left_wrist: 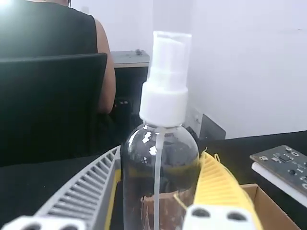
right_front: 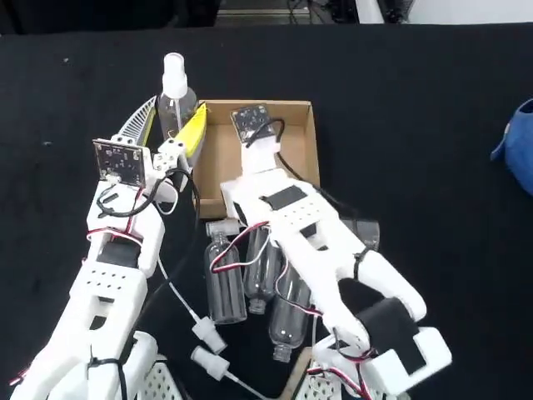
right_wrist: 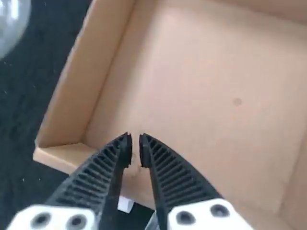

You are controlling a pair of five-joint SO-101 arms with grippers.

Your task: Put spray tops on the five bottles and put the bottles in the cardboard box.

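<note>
Spray-topped bottle (left_wrist: 163, 158) upright, clamped in left gripper (right_front: 176, 112), box's (right_front: 311, 142) 10 o'clock; right gripper (right_wrist: 135, 143) pinched nearly closed, empty, over box.

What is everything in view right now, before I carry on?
Cardboard box: one, brown, mid-table.
Capped bottle: one, clear with white spray top, upright beside the box.
Uncapped bottles: four visible, clear, lying before the box, partly under the right arm.
Loose spray tops: three visible, white, two between the two arms, one at the box's near edge.
Blue object: one, high view's right edge.
Table: one, black.
Left gripper: yellow and grey fingers shut on the capped bottle.
Right gripper: black fingers shut, holding nothing, over the box.
</note>
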